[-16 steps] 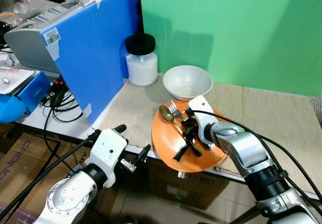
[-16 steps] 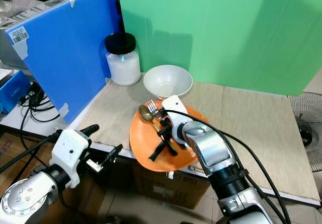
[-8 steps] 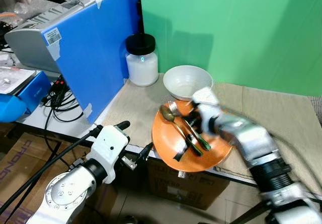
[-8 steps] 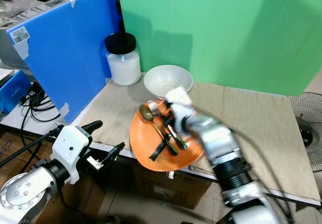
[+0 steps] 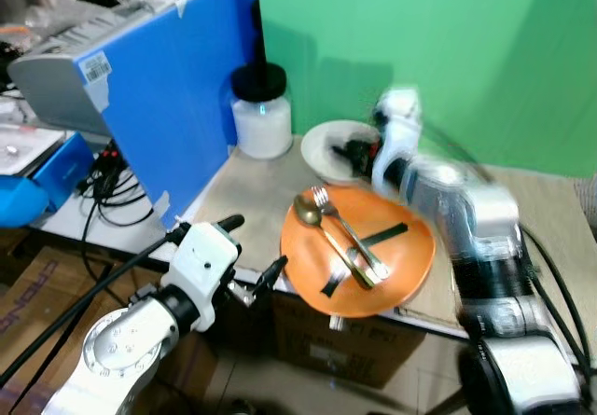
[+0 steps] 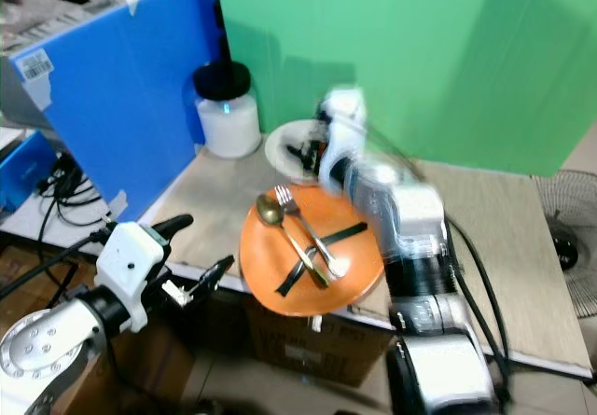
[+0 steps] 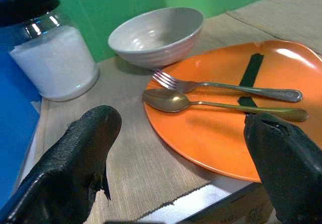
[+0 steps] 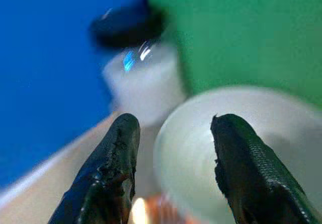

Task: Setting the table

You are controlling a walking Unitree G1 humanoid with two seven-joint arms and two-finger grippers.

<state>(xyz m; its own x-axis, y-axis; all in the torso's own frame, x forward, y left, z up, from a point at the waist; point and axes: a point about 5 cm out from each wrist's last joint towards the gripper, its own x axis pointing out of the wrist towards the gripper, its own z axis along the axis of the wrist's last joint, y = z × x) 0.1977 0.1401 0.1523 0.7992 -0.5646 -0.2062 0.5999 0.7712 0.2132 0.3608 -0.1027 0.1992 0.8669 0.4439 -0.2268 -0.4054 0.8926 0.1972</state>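
Nearest the camera, above the table's front edge, the left gripper (image 5: pixel 250 258) hangs with its two black fingers spread wide apart and nothing between them. Just beyond it on the table (image 5: pixel 244 198), an orange plate (image 5: pixel 410 254) overhangs the front edge, carrying a gold spoon (image 5: pixel 322 231) and a silver fork (image 5: pixel 350 238) side by side. Farther back, the blurred right gripper (image 5: pixel 355 147) hovers over the white bowl (image 7: pixel 157 35), fingers parted and empty, with a black-lidded white jar (image 5: pixel 262 113) beside the bowl.

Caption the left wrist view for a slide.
Open left gripper faces an orange plate holding a fork and gold spoon, beside a white bowl and jar.
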